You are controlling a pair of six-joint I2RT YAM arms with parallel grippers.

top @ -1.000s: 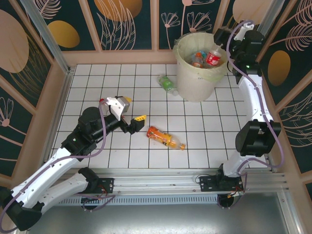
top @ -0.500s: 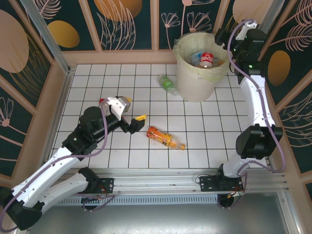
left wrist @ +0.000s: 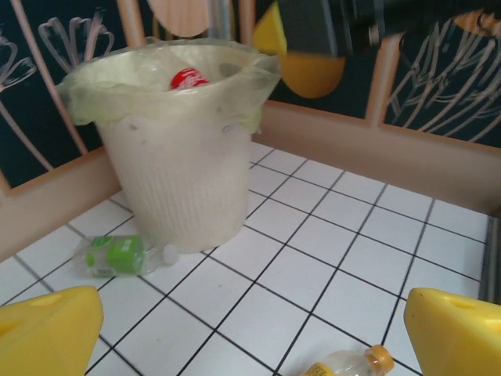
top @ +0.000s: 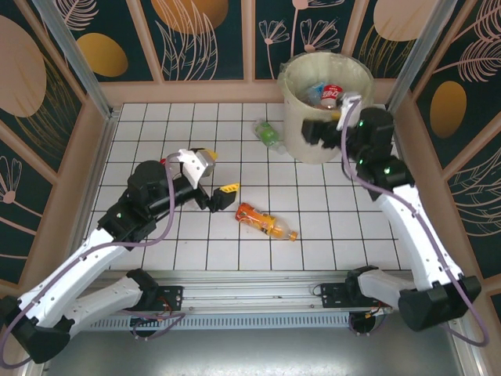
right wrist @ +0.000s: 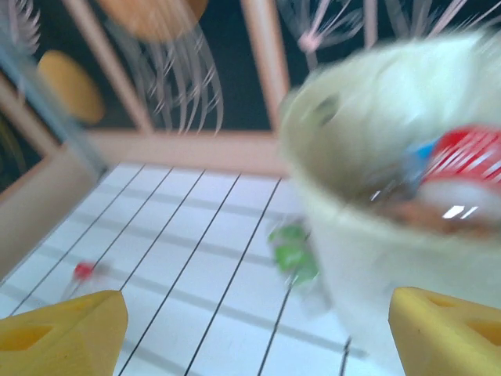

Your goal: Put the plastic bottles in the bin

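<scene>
The bin [top: 286, 81] stands at the back right with its bag folded over the rim. Inside lie plastic bottles, one with a red label [top: 333, 94]. A green-labelled bottle [top: 268, 133] lies on the tiles left of the bin. An orange bottle [top: 266, 222] lies mid-table. My left gripper [top: 214, 177] is open and empty, just left of the orange bottle. In the left wrist view the bin [left wrist: 180, 180], green bottle [left wrist: 117, 254] and orange bottle's cap [left wrist: 380, 359] lie ahead of the gripper [left wrist: 250, 345]. My right gripper [top: 311, 129] hangs open and empty before the bin [right wrist: 376, 258], near the green bottle [right wrist: 293, 251].
Wooden-framed patterned walls close in the tiled table on three sides. A small red cap [top: 164, 160] shows beside the left wrist. The right wrist view is blurred by motion. White tiles spread left of the bin and in front of it.
The right arm has swung from beside the bin to its front side. The red-labelled bottle has shifted and settled inside the bin. The left gripper has risen slightly.
</scene>
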